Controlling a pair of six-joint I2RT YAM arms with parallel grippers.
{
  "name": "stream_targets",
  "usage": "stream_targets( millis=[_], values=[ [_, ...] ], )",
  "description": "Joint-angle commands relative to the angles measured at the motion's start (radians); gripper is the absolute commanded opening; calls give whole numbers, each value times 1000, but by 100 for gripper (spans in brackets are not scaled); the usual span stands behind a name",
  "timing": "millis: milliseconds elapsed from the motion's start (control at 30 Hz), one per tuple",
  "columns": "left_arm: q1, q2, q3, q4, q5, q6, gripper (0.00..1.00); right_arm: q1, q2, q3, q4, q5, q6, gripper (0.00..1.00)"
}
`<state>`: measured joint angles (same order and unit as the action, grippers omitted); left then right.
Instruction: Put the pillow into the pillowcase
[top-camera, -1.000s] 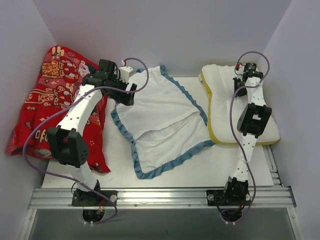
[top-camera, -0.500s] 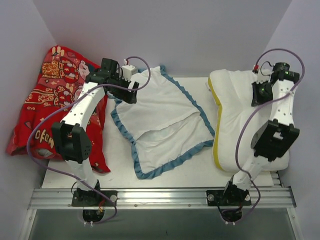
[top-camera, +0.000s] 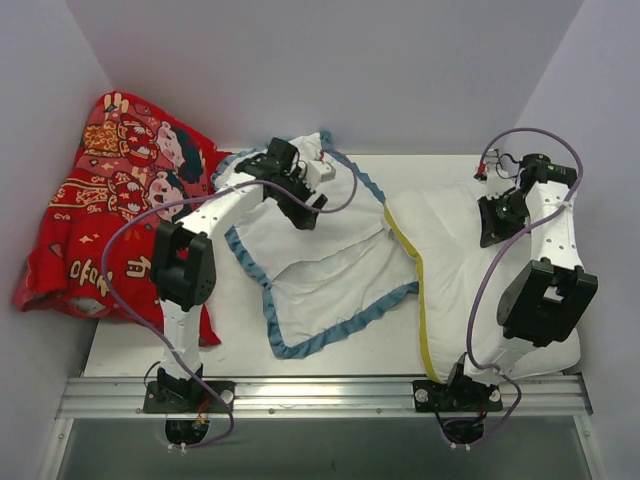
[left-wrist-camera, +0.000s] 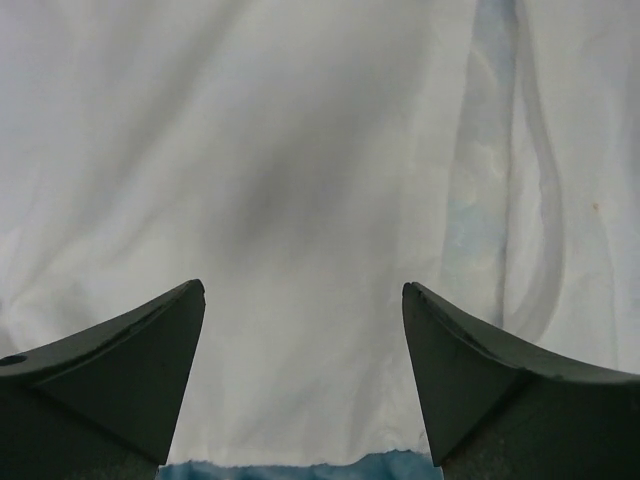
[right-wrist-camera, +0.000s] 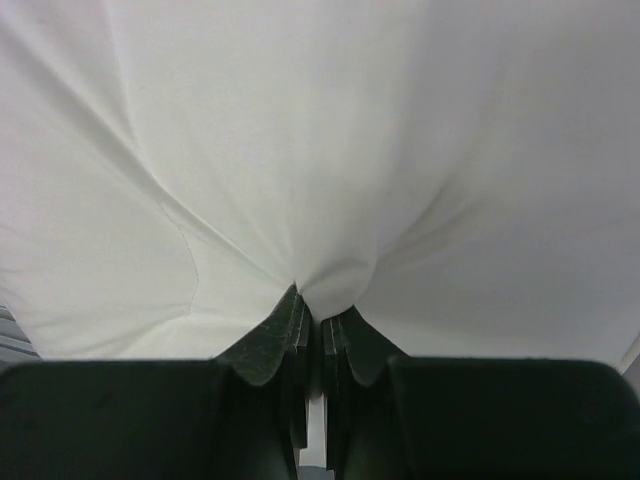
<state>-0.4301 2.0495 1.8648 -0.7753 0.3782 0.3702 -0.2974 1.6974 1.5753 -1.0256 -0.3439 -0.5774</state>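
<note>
The pillowcase (top-camera: 330, 255) lies flat mid-table, its white side up and blue ruffled trim round its edge. My left gripper (top-camera: 306, 206) hovers over its far part. In the left wrist view that gripper (left-wrist-camera: 303, 292) stands open above the white pillowcase cloth (left-wrist-camera: 300, 150), with blue trim (left-wrist-camera: 300, 468) at the bottom edge and nothing between the fingers. The white pillow (top-camera: 455, 270) with yellow piping lies on the right, its left edge overlapping the pillowcase's right side. My right gripper (top-camera: 497, 222) is shut on a pinch of the pillow (right-wrist-camera: 320, 150); its jaws (right-wrist-camera: 321, 305) meet on the fabric.
A red cloth with cartoon figures (top-camera: 100, 210) is heaped at the left, against the wall and under the left arm's elbow. White walls close in the table on the left, back and right. A metal rail (top-camera: 320, 392) runs along the near edge.
My right arm has pulled the pillow leftward until it overlaps the pillowcase's right edge. My left arm has swung right, from the pillowcase's far-left corner to over its far middle.
</note>
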Motion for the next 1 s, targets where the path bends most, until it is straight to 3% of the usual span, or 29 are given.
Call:
stream_targets(
  millis=[0, 267, 467, 567, 700, 900, 967],
  values=[
    [-77, 23, -56, 14, 28, 134, 88, -19, -111, 6, -111, 26, 2, 0],
    [-177, 221, 52, 42, -10, 18, 79, -19, -128, -32, -117, 123, 14, 0],
    [-154, 464, 359, 44, -100, -209, 76, -20, -131, -28, -143, 178, -4, 0],
    [-104, 590, 572, 18, -120, -306, 76, -6, -120, -17, -168, 177, -6, 0],
    [-23, 714, 744, 36, -214, -427, 76, 58, -125, -23, -186, 186, -12, 0],
    [57, 692, 770, 103, -292, -432, 83, 225, -122, -95, -191, 171, -21, 0],
    [73, 652, 755, 132, -180, -425, 89, 262, -105, -136, -154, 166, -9, 0]
  ],
)
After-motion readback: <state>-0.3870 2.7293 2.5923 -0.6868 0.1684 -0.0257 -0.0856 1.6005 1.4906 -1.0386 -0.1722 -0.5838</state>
